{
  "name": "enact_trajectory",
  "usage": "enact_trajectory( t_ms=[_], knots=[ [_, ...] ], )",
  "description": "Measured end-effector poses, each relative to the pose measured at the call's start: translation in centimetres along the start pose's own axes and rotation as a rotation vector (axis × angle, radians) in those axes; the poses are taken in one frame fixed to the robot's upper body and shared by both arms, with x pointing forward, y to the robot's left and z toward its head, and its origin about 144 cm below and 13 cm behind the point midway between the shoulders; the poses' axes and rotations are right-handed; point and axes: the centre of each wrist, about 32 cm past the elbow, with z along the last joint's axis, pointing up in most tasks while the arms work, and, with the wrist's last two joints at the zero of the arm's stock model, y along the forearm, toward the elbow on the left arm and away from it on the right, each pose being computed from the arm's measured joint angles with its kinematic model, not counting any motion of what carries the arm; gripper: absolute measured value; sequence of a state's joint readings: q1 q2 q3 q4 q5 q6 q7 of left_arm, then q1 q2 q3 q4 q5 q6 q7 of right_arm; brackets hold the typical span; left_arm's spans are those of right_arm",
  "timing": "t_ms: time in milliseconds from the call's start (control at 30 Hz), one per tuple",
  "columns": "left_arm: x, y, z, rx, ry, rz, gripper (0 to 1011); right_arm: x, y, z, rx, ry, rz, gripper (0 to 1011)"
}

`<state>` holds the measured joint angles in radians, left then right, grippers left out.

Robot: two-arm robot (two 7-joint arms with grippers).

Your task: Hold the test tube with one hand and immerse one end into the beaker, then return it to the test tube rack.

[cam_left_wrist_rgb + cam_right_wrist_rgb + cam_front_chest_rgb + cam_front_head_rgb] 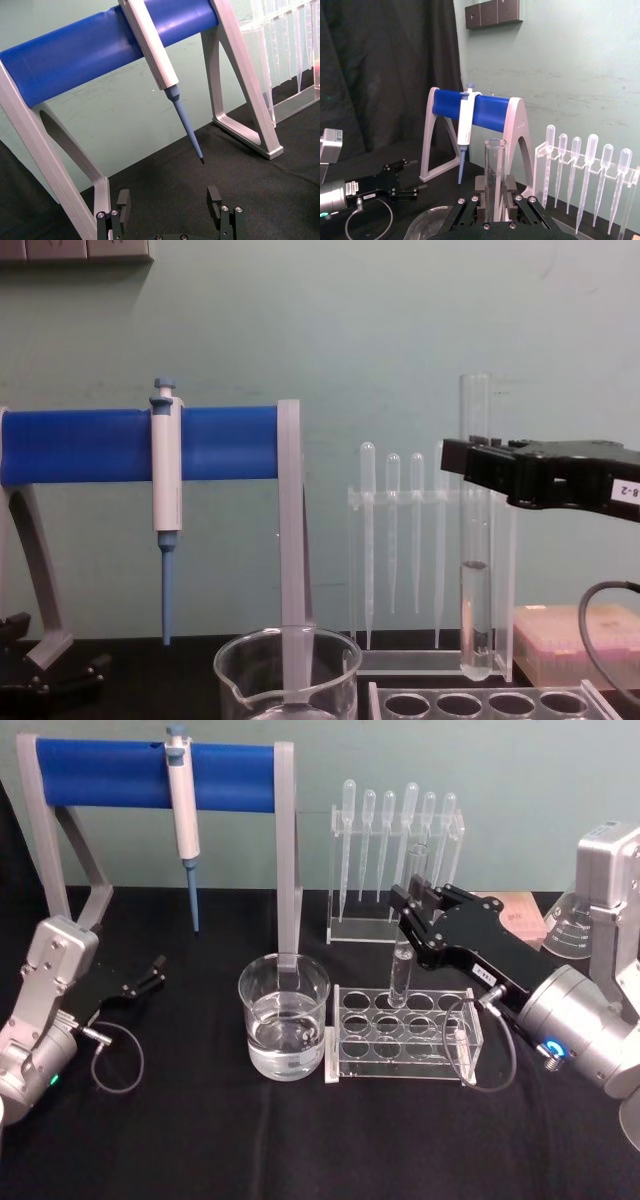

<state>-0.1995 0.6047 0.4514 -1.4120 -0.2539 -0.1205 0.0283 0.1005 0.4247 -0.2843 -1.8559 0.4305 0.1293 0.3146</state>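
Gripping the clear glass, round-bottomed test tube (401, 978) near mid-length, the black flat-jawed right gripper (410, 915) on its silver arm sits right of centre in the head view, jaws clamped on the glass. In the chest view the test tube (474, 540) stands upright at right of frame. Its open rim rises above the right gripper (468, 462), and a little clear liquid shows in its lower part. Its round bottom hangs just above the clear acrylic test tube rack (480, 705) at the lower right edge.

The wide clear glass beaker (252, 1010), partly filled with clear liquid, stands just left of the rack (400, 1067), at lower centre of the head view.

The black left gripper (152, 972) rests low at the left edge, well apart from the beaker. In its wrist view its fingers (214, 196) stand apart, holding nothing.

A white-and-blue pipettor (182, 810) hangs from a blue-barred stand (100, 775) at upper left.
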Motion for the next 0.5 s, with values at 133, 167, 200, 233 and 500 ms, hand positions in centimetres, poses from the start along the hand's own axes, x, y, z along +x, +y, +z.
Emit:
enact_trajectory(
  t_ms=[133,167,200,233,500],
  knots=[
    [0.0,0.0,0.0,0.0,0.0,0.0,1000,-0.02,0.02,-0.01,-0.001,0.001,0.0,226],
    [0.0,0.0,0.0,0.0,0.0,0.0,1000,-0.01,0.02,-0.02,-0.001,0.001,0.0,226],
    [0.0,0.0,0.0,0.0,0.0,0.0,1000,-0.02,0.02,-0.02,-0.001,0.001,0.0,226],
    [0.0,0.0,0.0,0.0,0.0,0.0,1000,-0.01,0.02,-0.02,-0.001,0.001,0.0,226],
    [0.0,0.0,0.0,0.0,0.0,0.0,1000,0.01,0.02,-0.03,-0.002,0.0,0.0,226]
  ],
)
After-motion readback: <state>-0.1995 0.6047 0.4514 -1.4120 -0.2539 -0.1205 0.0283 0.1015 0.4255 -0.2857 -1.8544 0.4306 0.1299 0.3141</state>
